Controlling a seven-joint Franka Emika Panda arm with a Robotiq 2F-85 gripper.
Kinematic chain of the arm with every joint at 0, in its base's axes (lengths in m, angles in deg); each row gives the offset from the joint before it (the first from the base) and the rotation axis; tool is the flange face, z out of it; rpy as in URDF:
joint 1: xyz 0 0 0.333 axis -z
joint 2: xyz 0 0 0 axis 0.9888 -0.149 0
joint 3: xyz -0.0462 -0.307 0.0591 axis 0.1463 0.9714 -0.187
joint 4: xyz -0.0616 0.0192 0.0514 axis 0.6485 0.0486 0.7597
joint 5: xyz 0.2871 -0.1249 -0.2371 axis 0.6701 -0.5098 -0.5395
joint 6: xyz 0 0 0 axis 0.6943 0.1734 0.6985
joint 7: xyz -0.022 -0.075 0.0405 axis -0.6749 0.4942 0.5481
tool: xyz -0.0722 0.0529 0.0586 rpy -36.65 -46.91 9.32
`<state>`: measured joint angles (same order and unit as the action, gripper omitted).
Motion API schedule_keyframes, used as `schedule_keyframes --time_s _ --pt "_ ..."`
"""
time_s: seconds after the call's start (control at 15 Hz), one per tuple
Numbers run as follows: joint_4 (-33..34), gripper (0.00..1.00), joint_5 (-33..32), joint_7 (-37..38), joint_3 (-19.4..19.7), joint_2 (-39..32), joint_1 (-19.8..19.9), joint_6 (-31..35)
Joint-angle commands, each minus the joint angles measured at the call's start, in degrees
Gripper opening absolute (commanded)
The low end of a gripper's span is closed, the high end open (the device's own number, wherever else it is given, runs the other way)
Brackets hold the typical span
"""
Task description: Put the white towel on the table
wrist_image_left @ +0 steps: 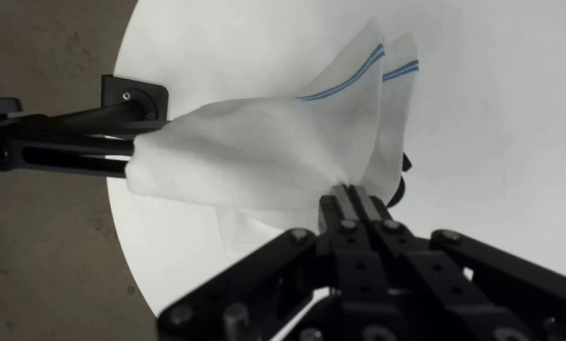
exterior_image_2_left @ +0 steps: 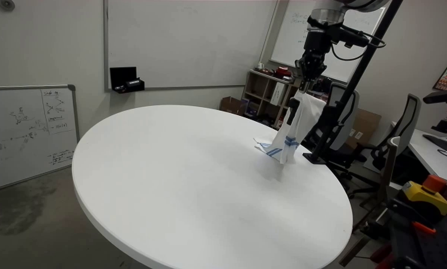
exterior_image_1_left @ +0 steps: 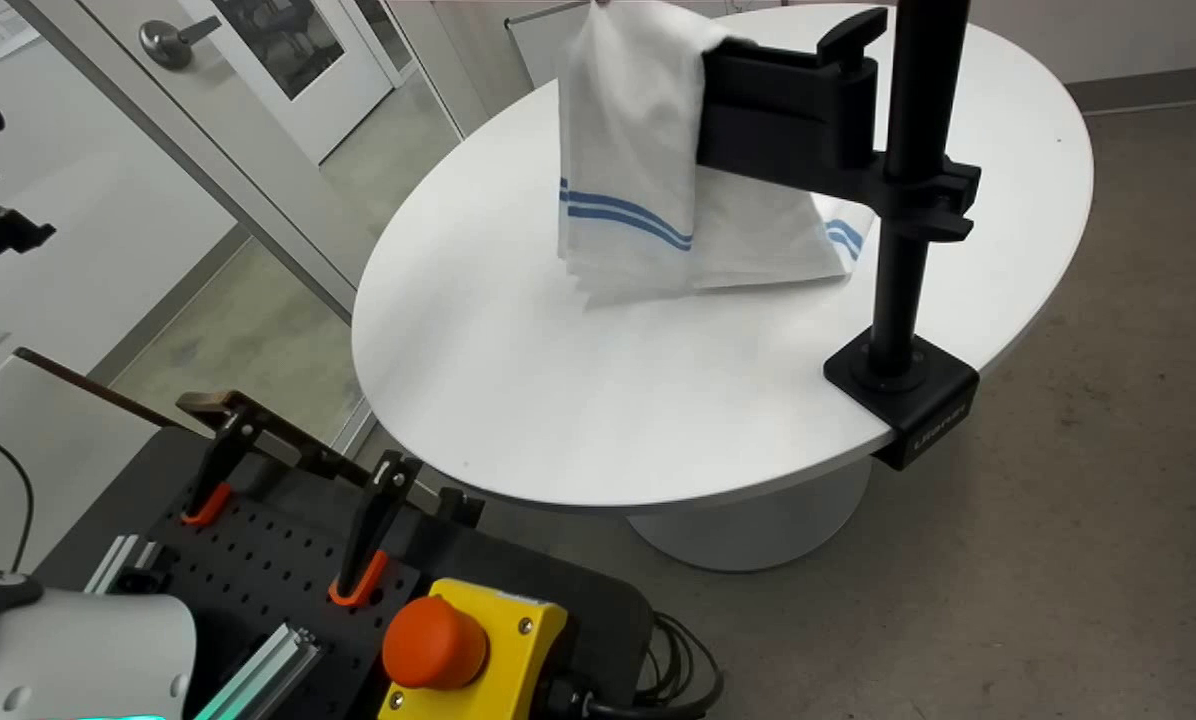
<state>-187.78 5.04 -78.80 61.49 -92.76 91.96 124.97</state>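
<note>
The white towel (exterior_image_1_left: 628, 150) with blue stripes is hanging over the black mount arm (exterior_image_1_left: 788, 125), above the round white table (exterior_image_1_left: 518, 400); whether its lowest edge is touching the table, I cannot tell. In both exterior views its long axis is running roughly up and down, and the striped hem is pointing downward. In the wrist view the white towel is stretching mainly from left to right, with striped corners pointing to the upper right. The Robotiq gripper (exterior_image_2_left: 304, 89) is pinching a fold of it between the fingers (wrist_image_left: 345, 203), which are standing close together. Only an exterior view is showing the cubby shelf (exterior_image_2_left: 256, 84), and only an exterior view the door handle (exterior_image_1_left: 166, 45).
</note>
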Motion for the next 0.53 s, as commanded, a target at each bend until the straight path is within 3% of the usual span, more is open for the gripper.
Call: schedule_keyframes --time_s 0.0,0.47 --pt "-1.5 0.01 5.0 -3.7 -0.8 6.6 0.6 -0.2" --pt "-4.2 0.01 12.5 -12.9 -1.3 18.0 -0.5 -0.2"
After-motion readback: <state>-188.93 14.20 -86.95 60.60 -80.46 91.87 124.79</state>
